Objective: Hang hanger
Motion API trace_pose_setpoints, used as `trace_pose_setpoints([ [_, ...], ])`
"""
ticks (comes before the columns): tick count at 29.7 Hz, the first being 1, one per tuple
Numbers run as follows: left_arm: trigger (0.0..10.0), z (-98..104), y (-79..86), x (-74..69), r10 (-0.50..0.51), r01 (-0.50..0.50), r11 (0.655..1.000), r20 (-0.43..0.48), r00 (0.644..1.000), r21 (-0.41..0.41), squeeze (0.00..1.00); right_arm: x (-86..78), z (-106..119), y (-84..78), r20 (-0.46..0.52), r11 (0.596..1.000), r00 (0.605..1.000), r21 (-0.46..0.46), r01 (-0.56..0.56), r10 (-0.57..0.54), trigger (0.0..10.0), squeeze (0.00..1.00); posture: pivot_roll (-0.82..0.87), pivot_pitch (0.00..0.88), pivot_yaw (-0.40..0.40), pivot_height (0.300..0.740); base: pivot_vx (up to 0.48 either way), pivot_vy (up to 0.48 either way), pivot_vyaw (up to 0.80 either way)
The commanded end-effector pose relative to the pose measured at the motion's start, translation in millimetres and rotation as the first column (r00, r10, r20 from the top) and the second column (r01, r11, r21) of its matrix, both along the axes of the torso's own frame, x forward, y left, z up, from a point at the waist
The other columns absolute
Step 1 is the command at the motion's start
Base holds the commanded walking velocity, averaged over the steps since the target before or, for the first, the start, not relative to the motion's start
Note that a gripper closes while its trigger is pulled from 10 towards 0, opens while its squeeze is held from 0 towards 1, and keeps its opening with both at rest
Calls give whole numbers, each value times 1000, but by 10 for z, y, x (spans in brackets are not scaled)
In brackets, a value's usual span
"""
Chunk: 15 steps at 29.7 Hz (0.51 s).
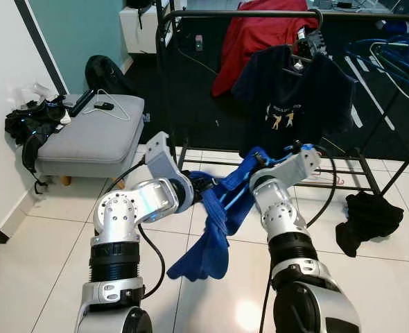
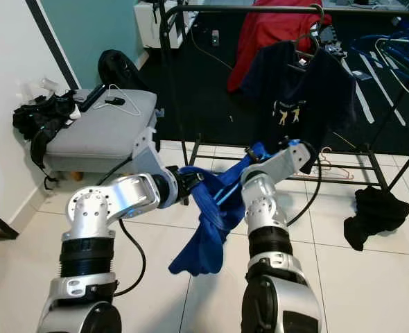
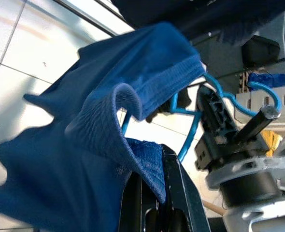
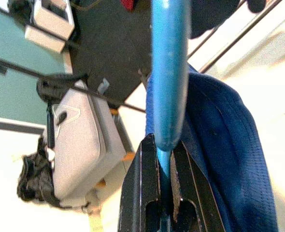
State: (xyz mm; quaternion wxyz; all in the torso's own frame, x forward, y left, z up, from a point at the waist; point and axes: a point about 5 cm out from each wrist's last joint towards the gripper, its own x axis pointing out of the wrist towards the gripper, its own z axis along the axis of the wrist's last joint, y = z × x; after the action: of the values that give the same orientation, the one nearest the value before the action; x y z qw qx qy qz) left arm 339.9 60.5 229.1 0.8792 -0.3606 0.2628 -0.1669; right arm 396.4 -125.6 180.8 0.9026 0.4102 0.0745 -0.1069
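A: Left eye view? Centre of frame?
B: Blue shirt (image 1: 215,222) draped on a blue hanger (image 1: 238,194), held up between both arms over the tiled floor (image 1: 45,243). Left gripper (image 1: 197,187) pinched into the cloth at the collar side. Right gripper (image 1: 263,158) at the hanger's upper end, just above centre.

A: Behind them?
B: Black rack (image 1: 260,14) across the top, with a dark shirt (image 1: 294,97) and a red garment (image 1: 256,35) hanging. Grey bench (image 1: 86,139) at middle left, black cloth (image 1: 367,218) on the floor at lower right.

A: Right eye view?
B: Same scene, shirt hanging low at centre, well below the rack's bar.

A: Left wrist view?
B: Black fingers (image 3: 174,193) at bottom centre, closed on a fold of the shirt's ribbed collar. Hanger hook at right, beside the other gripper.

A: Right wrist view?
B: Fingers (image 4: 140,193) at bottom centre clamped on the hanger's blue bar, shirt falling along the right side.
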Motion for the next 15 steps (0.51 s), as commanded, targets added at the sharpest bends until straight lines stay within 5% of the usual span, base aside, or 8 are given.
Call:
trace_pose_setpoints([
  [1, 10000, 210, -889, -289, -204, 196, 957, -12, 979, -216, 0, -17, -6, 82, 9, 999, 999, 5, -45, 45, 10000, 0, -17, 201, 47, 740, 0, 0, 0],
  [7, 10000, 238, -870, -240, -165, 154, 967, -38, 986, -203, 0, -41, -33, 200, 0, 994, 994, -4, -106, 106, 10000, 0, -16, 201, 47, 740, 0, 0, 0],
  [10, 10000, 159, -824, -168, -108, 104, 992, -62, 992, -66, 0, -74, -77, 334, -23, 981, 981, -26, -192, 192, 10000, 0, -19, 201, 50, 740, 0, 0, 0],
  [15, 10000, 83, -805, -133, -85, 87, 996, -66, 994, 29, 0, -97, -88, 389, -28, 974, 975, -31, -223, 222, 10000, 0, -19, 201, 50, 740, 0, 0, 0],
])
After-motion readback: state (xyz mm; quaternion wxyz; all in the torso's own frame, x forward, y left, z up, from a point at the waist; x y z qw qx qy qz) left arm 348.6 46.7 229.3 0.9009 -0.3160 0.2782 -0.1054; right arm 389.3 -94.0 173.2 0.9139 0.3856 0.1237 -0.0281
